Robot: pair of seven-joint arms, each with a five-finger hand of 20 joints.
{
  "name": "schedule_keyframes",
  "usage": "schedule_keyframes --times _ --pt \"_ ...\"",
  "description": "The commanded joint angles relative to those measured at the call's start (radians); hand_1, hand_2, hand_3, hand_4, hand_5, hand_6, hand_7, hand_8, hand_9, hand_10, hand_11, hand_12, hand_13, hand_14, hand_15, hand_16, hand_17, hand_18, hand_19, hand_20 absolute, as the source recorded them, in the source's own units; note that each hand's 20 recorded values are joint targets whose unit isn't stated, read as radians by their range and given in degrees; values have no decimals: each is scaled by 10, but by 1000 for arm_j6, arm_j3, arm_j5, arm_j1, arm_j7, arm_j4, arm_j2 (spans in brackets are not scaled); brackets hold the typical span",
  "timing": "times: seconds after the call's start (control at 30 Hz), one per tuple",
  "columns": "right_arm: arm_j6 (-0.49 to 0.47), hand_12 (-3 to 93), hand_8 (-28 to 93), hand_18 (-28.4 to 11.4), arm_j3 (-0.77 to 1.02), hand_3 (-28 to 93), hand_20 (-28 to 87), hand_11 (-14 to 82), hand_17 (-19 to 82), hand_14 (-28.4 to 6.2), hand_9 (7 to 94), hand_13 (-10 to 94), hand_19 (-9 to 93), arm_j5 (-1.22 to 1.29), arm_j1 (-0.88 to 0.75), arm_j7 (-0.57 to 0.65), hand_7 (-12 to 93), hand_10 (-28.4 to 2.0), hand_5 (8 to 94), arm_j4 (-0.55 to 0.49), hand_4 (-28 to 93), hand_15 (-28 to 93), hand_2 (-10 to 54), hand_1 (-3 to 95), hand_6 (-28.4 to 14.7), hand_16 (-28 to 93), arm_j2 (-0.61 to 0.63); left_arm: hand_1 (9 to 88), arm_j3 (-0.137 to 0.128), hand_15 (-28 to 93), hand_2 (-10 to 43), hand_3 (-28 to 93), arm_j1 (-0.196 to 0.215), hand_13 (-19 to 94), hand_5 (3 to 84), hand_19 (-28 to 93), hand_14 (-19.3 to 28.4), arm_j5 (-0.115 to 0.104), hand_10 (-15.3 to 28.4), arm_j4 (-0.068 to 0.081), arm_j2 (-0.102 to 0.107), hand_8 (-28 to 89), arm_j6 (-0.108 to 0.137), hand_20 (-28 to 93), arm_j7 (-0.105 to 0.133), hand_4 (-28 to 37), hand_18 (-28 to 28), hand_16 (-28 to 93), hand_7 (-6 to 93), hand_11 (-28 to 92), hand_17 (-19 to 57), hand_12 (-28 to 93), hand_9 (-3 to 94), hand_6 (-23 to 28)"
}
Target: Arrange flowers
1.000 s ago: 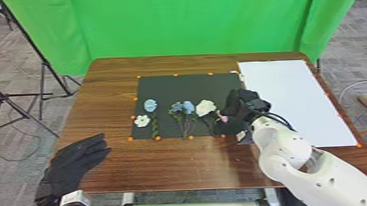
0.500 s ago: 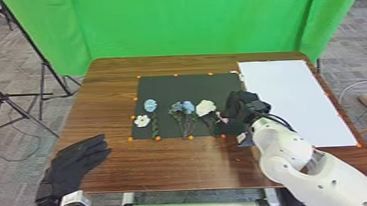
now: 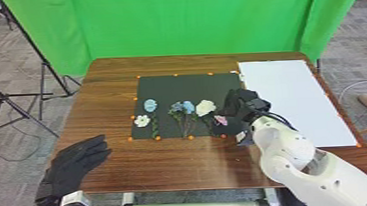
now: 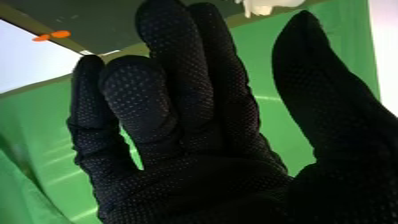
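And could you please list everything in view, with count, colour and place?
table: one, brown, centre
mat: one, dark, on the table
sheet: one, white, right of the mat
blue flowers: one at the mat's left, a cluster mid-mat, exact count unclear
white flowers: two, smaller at the mat's left, larger toward its right
pink flower: one, near the mat's right edge
markers: several, orange, along mat and sheet edges
curtain: green, behind the table
stand legs: several, black, left
floor: grey, around the table
left hand: one, black, near left
right hand: one, black, at the mat's right edge
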Motion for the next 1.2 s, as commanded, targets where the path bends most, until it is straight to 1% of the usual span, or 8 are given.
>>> schedule_keyframes --times 0.03,0.37,0.53,0.73,0.83,0.9,1.0,1.2 --pt "-4 217 -119 -283 48 834 287 384 225 -143 779 660 780 3 -12 -12 171 -142 722 -28 -238 747 -38 297 -37 260 2 270 -11 542 38 809 27 260 454 560 263 -2 209 -9 -5 -86 -3 175 0 -137 213 -108 140 359 -91 87 363 139" --pt "-75 196 -122 -261 336 839 221 318 153 -150 730 599 704 142 -172 -57 175 -154 694 -89 -242 681 -5 275 -36 215 -60 268 -42 543 37 809 31 259 455 561 266 4 210 -16 -29 -86 -3 176 -7 -137 213 -108 142 359 -91 87 365 138" --pt "-111 184 -127 -250 503 852 192 279 115 -150 674 538 659 335 -256 -132 180 -158 654 -102 -246 645 29 253 -34 186 -102 268 -18 544 36 810 52 261 456 564 268 -32 212 -2 27 -86 41 178 110 -139 216 -108 141 357 -91 88 368 138" --pt "-79 174 -133 -245 650 862 179 247 82 -177 610 471 625 451 -375 -170 186 -162 611 -134 -250 609 52 238 -36 163 -152 269 -3 544 36 809 44 266 456 568 271 -54 212 13 64 -85 62 181 176 -141 218 -107 138 352 -87 89 370 138" --pt "-81 171 -134 -244 714 864 178 239 78 -177 600 464 620 497 -433 -180 184 -164 604 -153 -249 602 54 236 -38 156 -175 270 -10 550 36 809 47 270 456 569 274 -54 212 12 67 -84 65 183 176 -141 219 -105 136 351 -87 91 371 137" --pt "-92 169 -134 -243 764 866 177 232 72 -181 590 453 612 537 -477 -186 180 -161 595 -166 -249 587 53 235 -37 148 -194 270 -24 554 35 811 43 272 457 569 275 -41 212 8 50 -83 52 184 148 -141 220 -104 136 351 -86 93 372 137" --pt "-75 167 -134 -242 791 869 174 223 66 -182 579 443 603 604 -479 -196 178 -161 589 -157 -249 576 53 234 -37 144 -211 271 -12 566 34 812 40 274 457 569 278 -55 213 12 62 -83 67 186 175 -141 220 -103 136 350 -86 94 373 137" --pt "-32 167 -134 -240 830 874 172 213 58 -187 565 428 593 678 -513 -192 177 -161 578 -157 -251 561 52 234 -35 140 -220 270 -13 597 32 815 37 275 457 564 280 -53 214 15 60 -82 65 184 176 -142 219 -109 136 351 -88 96 374 137"
